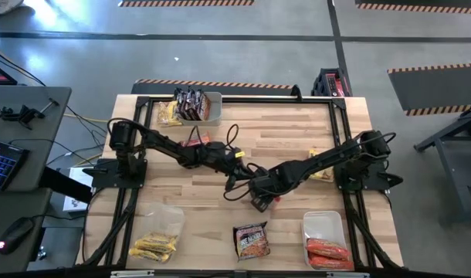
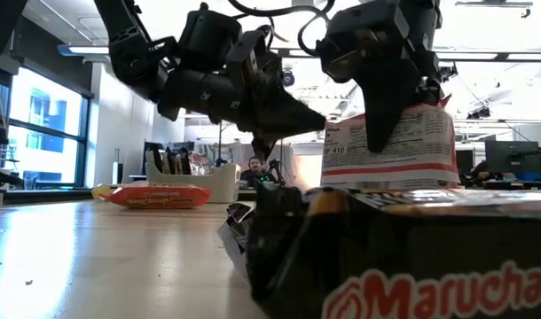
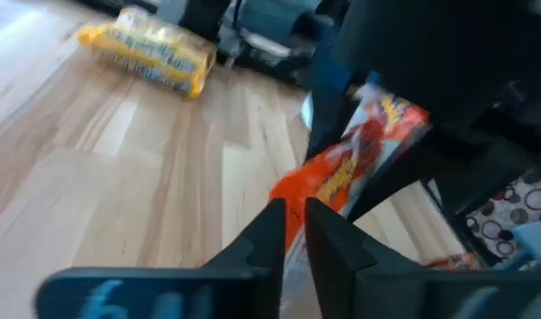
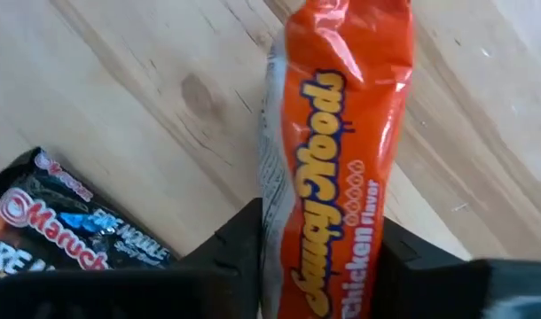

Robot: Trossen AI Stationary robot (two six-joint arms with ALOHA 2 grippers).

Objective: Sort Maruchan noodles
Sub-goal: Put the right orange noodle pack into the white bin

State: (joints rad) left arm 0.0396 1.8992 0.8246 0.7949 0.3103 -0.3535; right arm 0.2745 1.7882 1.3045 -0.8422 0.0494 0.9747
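Note:
A red-orange noodle packet is held upright above the table's middle between both grippers. It also shows in the low view and the left wrist view. My right gripper is closing on it. My left gripper comes from the table's left, its fingers nearly together on the packet's end. A dark packet lies flat near the front edge. A red-orange packet lies by the left arm. One yellow packet lies under the right arm, and another lies at the far left. My left gripper has the packet's end edge between its two fingertips, pinched only at their free ends. It comes at the packet slanting from the table's left. My right gripper pinches the packet's middle between its two fingers, which lie across it. The packet stands upright in the hold, clear of the table.
A grey bin at the far edge holds dark packets. A bin at the front right holds red-orange packets. A clear bin at the front left holds yellow packets. Black frame rails border the table.

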